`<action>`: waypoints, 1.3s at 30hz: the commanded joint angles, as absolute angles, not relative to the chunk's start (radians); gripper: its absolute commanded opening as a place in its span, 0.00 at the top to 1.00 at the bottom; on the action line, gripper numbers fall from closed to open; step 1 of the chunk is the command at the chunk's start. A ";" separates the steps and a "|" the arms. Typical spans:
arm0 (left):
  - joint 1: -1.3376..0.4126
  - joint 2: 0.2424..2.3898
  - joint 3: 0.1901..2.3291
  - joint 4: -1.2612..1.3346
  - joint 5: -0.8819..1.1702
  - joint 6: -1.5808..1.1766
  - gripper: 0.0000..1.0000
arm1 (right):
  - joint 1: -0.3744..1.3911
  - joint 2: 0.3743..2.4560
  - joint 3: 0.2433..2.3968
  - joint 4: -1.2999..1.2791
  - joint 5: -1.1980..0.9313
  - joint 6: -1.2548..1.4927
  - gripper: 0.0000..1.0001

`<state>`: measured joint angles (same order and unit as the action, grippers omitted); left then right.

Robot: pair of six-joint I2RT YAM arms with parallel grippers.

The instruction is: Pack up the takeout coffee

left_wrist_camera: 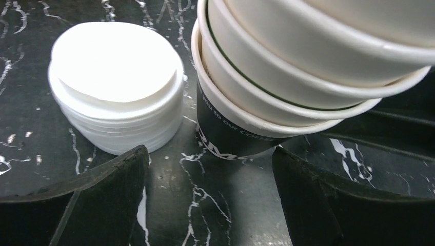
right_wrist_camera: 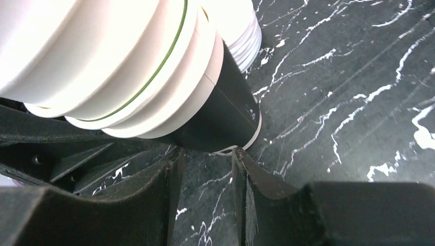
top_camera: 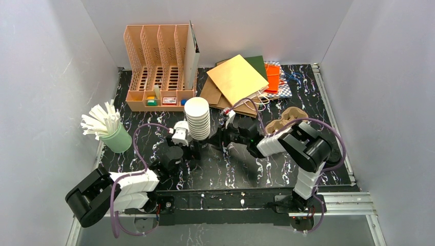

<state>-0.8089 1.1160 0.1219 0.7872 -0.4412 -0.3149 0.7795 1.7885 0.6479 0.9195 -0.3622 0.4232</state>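
No capped takeout coffee is in view. A tall stack of lidless white-rimmed cups [top_camera: 197,119] stands mid-table, its bottom cup black-walled [left_wrist_camera: 225,138]. A pile of flat white lids [left_wrist_camera: 115,84] sits just left of it [top_camera: 180,133]. My left gripper [left_wrist_camera: 208,169] is open at table level, with the bottom cup just ahead of the gap and nothing between the fingers; from above it is at the stack's near left [top_camera: 191,148]. My right gripper [right_wrist_camera: 205,164] faces the same stack's base [right_wrist_camera: 220,118] from the right [top_camera: 218,139], jaws narrowly apart and empty.
A green cup of white sticks [top_camera: 114,134] stands at the left. A tan file organiser [top_camera: 160,66] is at the back left, brown paper bags [top_camera: 236,82] and an orange item [top_camera: 273,77] at the back. A cardboard cup carrier [top_camera: 287,119] lies beside the right forearm.
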 commanded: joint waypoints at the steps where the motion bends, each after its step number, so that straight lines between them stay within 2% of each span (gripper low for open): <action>1: -0.743 1.116 0.119 0.818 -0.506 -0.362 0.13 | 0.790 1.873 0.741 1.020 -0.370 0.423 0.53; 10: -0.618 1.134 0.127 0.816 -0.453 -0.399 0.14 | 0.805 2.034 0.924 0.998 -0.357 0.419 0.54; 26: -0.581 1.138 0.127 0.815 -0.472 -0.421 0.12 | 0.815 2.212 1.191 0.907 -0.306 0.413 0.54; 29: -0.581 1.119 0.118 0.808 -0.458 -0.452 0.10 | 0.814 2.167 1.160 0.878 -0.261 0.409 0.53; 34: -0.581 1.017 0.095 0.756 -0.406 -0.531 0.07 | 0.775 1.977 0.995 0.857 -0.208 0.418 0.49; 39: -0.582 0.899 0.175 0.502 -0.355 -0.575 0.02 | 0.667 1.800 0.955 0.567 -0.120 0.495 0.47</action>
